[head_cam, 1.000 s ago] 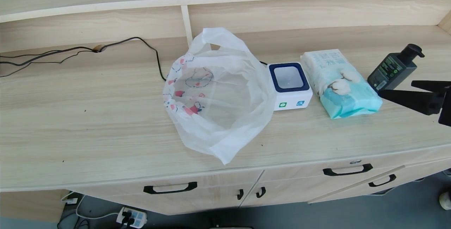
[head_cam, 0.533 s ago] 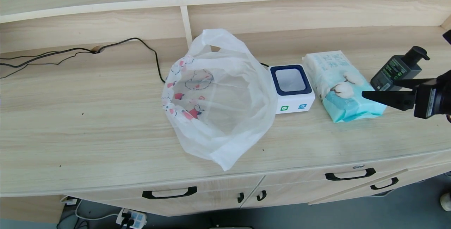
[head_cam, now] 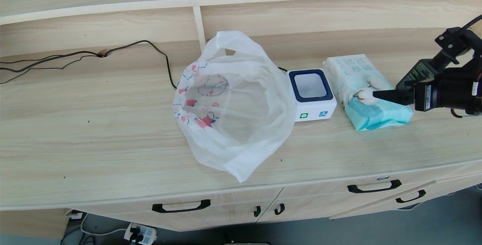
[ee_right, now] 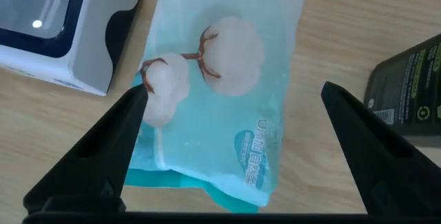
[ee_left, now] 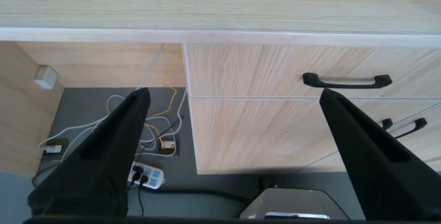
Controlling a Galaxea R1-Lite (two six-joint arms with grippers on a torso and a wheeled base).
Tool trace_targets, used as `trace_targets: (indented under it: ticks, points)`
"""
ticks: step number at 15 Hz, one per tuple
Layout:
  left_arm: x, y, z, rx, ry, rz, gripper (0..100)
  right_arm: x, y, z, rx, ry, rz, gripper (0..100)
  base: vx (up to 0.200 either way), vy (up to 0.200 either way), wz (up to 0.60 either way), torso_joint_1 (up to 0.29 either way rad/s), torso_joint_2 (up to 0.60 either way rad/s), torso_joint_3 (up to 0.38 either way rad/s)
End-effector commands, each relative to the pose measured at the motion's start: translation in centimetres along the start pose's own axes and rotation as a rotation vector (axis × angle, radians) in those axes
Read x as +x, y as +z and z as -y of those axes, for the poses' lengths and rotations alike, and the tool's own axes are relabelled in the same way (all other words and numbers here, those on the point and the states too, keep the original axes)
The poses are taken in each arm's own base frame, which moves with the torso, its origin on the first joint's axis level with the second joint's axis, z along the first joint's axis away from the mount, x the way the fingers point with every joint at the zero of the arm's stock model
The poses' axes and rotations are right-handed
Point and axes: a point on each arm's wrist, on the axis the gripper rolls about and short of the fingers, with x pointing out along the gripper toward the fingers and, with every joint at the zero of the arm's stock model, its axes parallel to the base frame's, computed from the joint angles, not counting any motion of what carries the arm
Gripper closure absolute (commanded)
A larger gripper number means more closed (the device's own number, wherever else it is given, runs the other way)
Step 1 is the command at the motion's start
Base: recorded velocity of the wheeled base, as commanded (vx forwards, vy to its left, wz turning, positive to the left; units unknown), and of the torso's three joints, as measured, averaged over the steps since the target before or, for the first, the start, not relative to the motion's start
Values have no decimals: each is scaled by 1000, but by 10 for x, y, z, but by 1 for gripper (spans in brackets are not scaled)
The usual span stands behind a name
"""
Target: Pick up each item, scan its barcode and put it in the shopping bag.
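Observation:
A translucent shopping bag (head_cam: 233, 101) with cartoon prints stands open at mid-counter. To its right sits a white and blue barcode scanner (head_cam: 310, 92) (ee_right: 62, 31). Next to that lies a teal tissue pack (head_cam: 357, 83) (ee_right: 220, 100) with a cotton picture. A dark pump bottle (head_cam: 416, 72) (ee_right: 406, 93) lies at the far right, partly hidden by my right arm. My right gripper (head_cam: 388, 96) (ee_right: 234, 87) hovers open just above the tissue pack, a finger over each long side. My left gripper (ee_left: 233, 94) is open and holds nothing, low in front of the counter's drawers.
A black cable (head_cam: 150, 47) runs along the back left of the counter (head_cam: 94, 135). A raised shelf with a divider (head_cam: 198, 22) closes the back. Drawers with black handles (head_cam: 180, 205) (ee_left: 346, 80) lie below the front edge. A power strip (ee_left: 141, 176) lies on the floor.
My right gripper has moved left and away from the counter's front edge, from beside the bottle to above the tissue pack. Bag, scanner, pack and bottle lie as before.

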Motion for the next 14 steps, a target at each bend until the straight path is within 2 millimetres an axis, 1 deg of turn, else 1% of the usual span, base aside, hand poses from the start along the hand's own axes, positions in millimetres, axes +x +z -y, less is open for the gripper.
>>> trace_targets:
  ticks: [1,3,6,9,10,12,14]
  points:
    - [0,0,0,1,1,2,0,16,0,5,-7,3,-14,0,0,0,0,0,0,0]
    - [0,0,0,1,1,2,0,25,-4,6,-10,7,-32,0,0,0,0,0,0,0]
    - [0,0,0,1,1,4,0,33,-6,9,-9,8,-42,0,0,0,0,0,0,0]
    - [0,0,0,0,1,4,0,43,-1,2,-18,40,-40,0,0,0,0,0,0,0]
    - [0,0,0,1,1,4,0,46,5,-2,-28,54,-25,0,0,0,0,0,0,0]
    - [0,0,0,0,1,4,0,45,13,-4,-36,45,-15,0,0,0,0,0,0,0]
    - [0,0,0,0,1,2,0,47,13,-10,-36,55,-36,0,0,0,0,0,0,0]
